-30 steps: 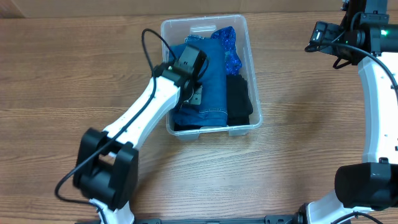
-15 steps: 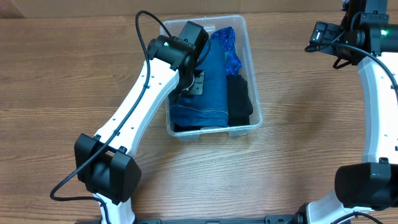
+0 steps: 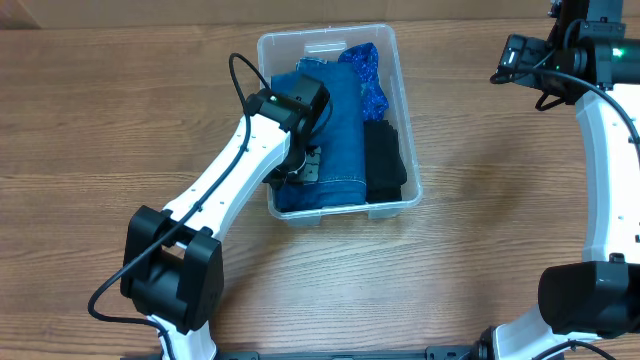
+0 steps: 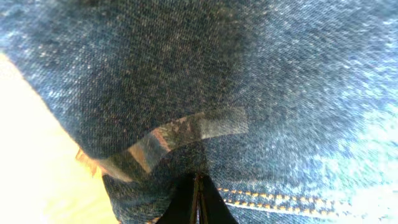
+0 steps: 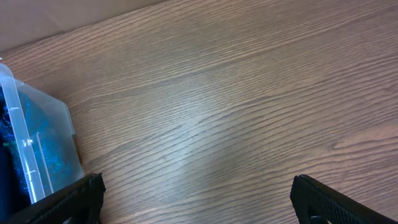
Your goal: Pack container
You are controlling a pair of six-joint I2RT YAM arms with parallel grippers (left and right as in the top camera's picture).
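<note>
Overhead, container: the clear bin (image 3: 404,90) stands mid-table, its long axis running away from the robot, and it is packed nearly wall to wall.
Overhead, contents: folded jeans (image 3: 345,120) fill the left and middle. A blue patterned garment (image 3: 371,78) is at the far right corner, and a black garment (image 3: 383,160) at the near right.
Overhead, left gripper (image 3: 308,165): it is down inside the bin on the near left part of the jeans. This is the nearer arm by far.
Overhead, right gripper (image 3: 515,58): it hangs well apart, off the bin's far right side, so the bin lies to its left.
Left wrist, left gripper (image 4: 198,196): the fingertips meet in a thin line, closed, with the tip against the denim (image 4: 280,93). I cannot tell if any cloth is pinched.
Right wrist, right gripper (image 5: 199,205): the fingers are spread wide with nothing between them, over bare table (image 5: 217,112).
Right wrist, container: only one corner (image 5: 37,143) shows, at the left edge.
Judgement: any tucking or pressing falls to the left arm.
</note>
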